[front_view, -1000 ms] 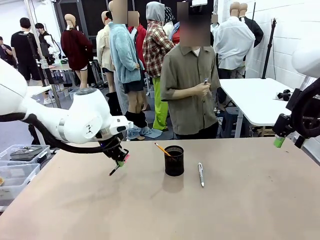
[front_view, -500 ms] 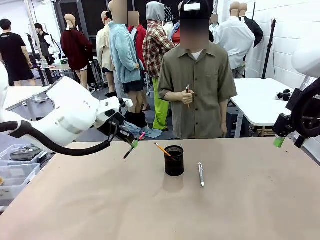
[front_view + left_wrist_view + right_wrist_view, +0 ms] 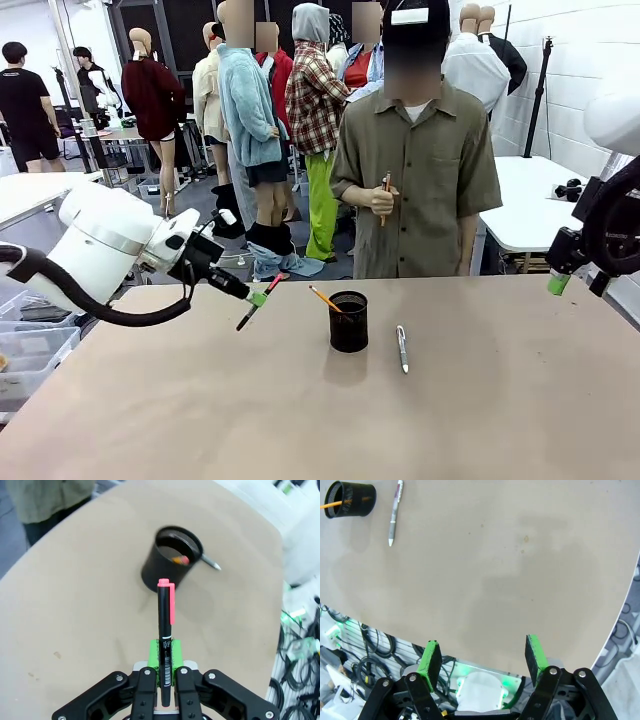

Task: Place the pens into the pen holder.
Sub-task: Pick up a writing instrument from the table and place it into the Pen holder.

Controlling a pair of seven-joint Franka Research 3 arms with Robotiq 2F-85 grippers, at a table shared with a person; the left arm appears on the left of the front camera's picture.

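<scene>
1. A brown table fills the near part of the room. A person stands at its far side.
2. The left gripper hangs above the far left part of the table, left of the holder. Its jaws are clamped on a black pen with a pink cap.
3. That pen is in the air, clear of the table. It slants, with the pink end up and toward the holder and the dark end down to the left.
4. The holder, a black mesh cup, stands upright near the middle of the table, toward the far side.
5. A yellow pencil leans inside the holder. Its upper end sticks out over the left rim.
6. A silver pen lies flat on the table just right of the holder, not touching it.
7. The right gripper hangs at the far right edge of the table. Its jaws are spread wide, with nothing between the green pads.
8. The person's hand holds a thin stick upright at chest height. I cannot tell whether it is a pen or a pencil.
</scene>
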